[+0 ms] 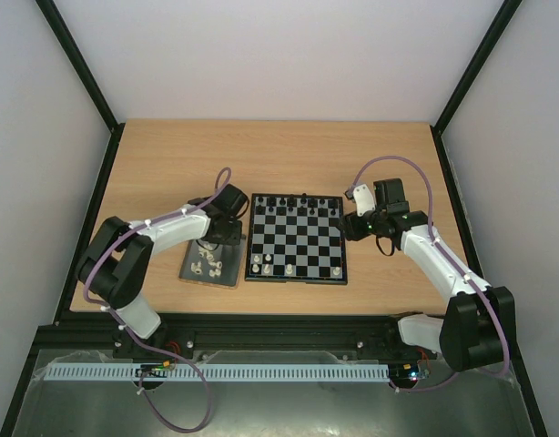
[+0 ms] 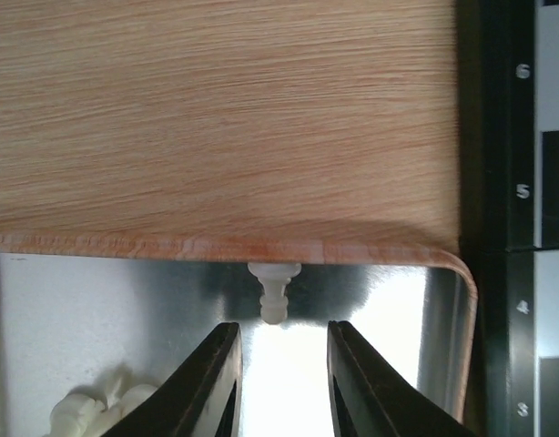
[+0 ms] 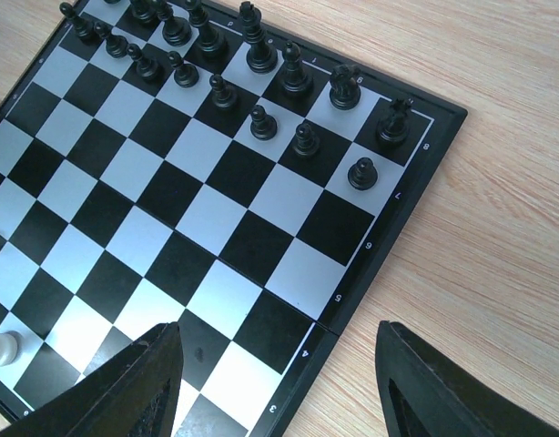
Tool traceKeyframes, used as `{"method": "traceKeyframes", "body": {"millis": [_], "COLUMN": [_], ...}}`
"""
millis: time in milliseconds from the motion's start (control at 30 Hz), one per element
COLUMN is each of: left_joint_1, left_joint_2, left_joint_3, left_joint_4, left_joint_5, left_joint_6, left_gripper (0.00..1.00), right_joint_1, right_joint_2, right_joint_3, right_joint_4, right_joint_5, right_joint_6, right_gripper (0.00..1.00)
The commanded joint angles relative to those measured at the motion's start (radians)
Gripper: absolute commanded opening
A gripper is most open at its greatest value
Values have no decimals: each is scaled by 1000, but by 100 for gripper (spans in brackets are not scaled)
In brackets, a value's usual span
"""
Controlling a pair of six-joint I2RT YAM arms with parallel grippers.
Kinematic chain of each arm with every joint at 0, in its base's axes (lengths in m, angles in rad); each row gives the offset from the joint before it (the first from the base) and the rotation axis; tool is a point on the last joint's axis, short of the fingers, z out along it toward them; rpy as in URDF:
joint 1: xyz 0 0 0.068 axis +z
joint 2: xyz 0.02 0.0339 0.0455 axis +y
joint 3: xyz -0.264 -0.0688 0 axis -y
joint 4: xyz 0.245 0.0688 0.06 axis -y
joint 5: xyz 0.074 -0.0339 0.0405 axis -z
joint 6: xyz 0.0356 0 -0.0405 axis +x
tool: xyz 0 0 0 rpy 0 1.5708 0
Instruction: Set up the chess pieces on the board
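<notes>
The tiny cream plastic chess piece (image 2: 274,291) looks featherlight, stiff and slick; I'd pinch its narrow waist. It sits in the dark-grey, tan-edged tray (image 2: 170,246) just left of the black-and-grey checkered board (image 3: 216,218), just ahead of the spread, empty left tool (image 2: 282,330). The right tool (image 3: 279,332), also spread, hovers at the board's right edge. Both board and tray rest on a smooth wooden table (image 1: 279,155).

2 black-and-white arms (image 1: 170,228), purple cables (image 1: 393,159)

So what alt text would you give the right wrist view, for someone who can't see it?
A chessboard fills the view, with black pieces lined up in two rows along one edge and one white piece at the bottom left. The right gripper hangs open and empty over the board's side, beside the wooden table.
</notes>
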Motion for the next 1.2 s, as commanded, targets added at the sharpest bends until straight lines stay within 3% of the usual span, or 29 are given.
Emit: {"method": "traceKeyframes", "body": {"millis": [0,600,800,900,1033,1167], "left_joint_1": [30,47,47,46,44,44], "left_joint_2": [36,106,112,99,32,-81], "left_joint_3": [5,15,0,-9,-3,21], "left_joint_4": [2,49,30,13,-46,-112], "left_joint_5": [-25,63,67,82,102,181], "left_joint_6": [-11,22,17,21,36,84], "left_gripper": [25,17,9,2,2,2], "right_joint_1": [0,0,1,0,0,0], "right_joint_2": [4,16,17,19,16,-3], "right_joint_3": [-6,-7,-6,-5,3,38], "right_joint_4": [-23,-26,-30,-34,-49,-122], "right_joint_5": [-15,-21,-25,-31,-61,-223], "right_joint_6": [-13,-17,-19,-19,-32,-144], "right_gripper": [60,60,60,60,60,59]}}
